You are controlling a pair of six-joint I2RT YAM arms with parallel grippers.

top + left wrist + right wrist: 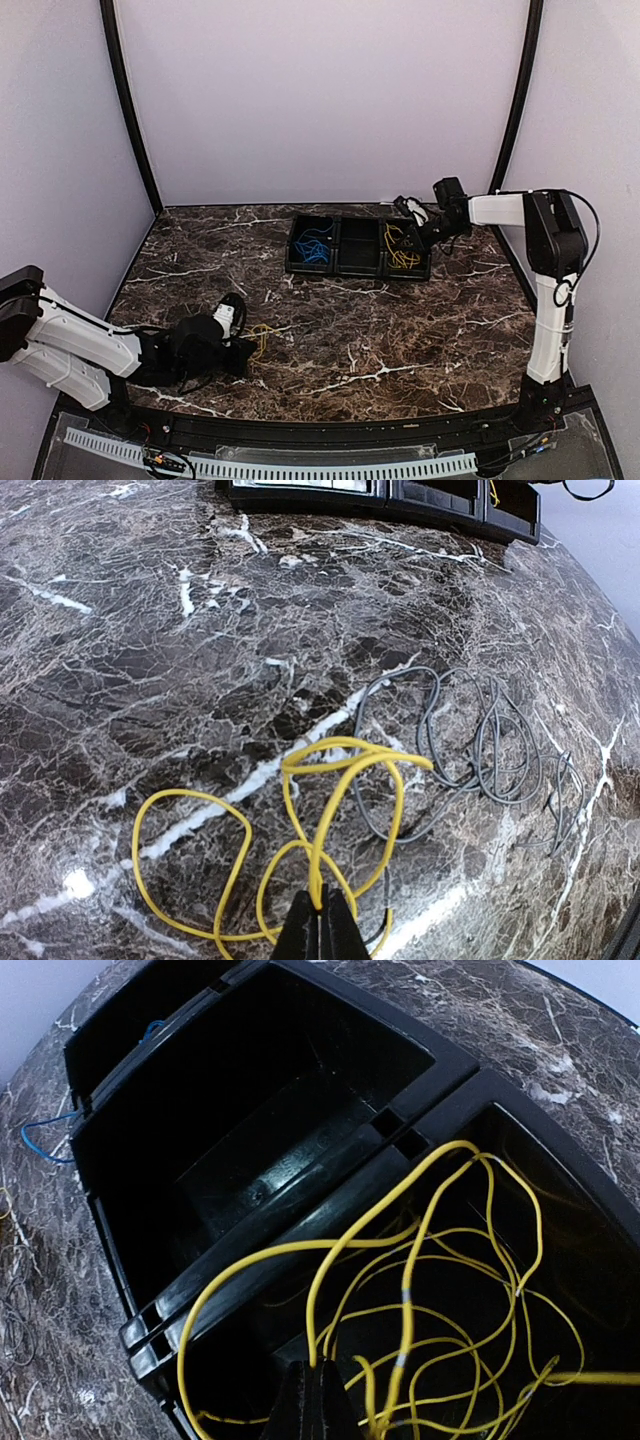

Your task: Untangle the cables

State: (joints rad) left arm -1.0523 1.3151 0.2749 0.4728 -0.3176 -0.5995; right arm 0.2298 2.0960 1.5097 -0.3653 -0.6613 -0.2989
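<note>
Seen from the top, the dark marble table had a black tray near the back. The blue cables lay in the tray's left box. The yellow bundle lay in its right box. The right gripper hung over the tray's back right corner. The left gripper was low over the near left part of the table, at the loose yellow cable. From up there I could not tell how the fingers stood.

In the left wrist view, the left gripper had its fingers pressed together, pinching the loose yellow cable. That cable lay in big loops on the table. The grey cable lay in curls just to the right, and the two crossed each other.

In the right wrist view, the right gripper had its fingers pressed together on a strand of the yellow bundle. The bundle sat in the tray's end box. A strand of the blue cables hung out over the far box's edge.
</note>
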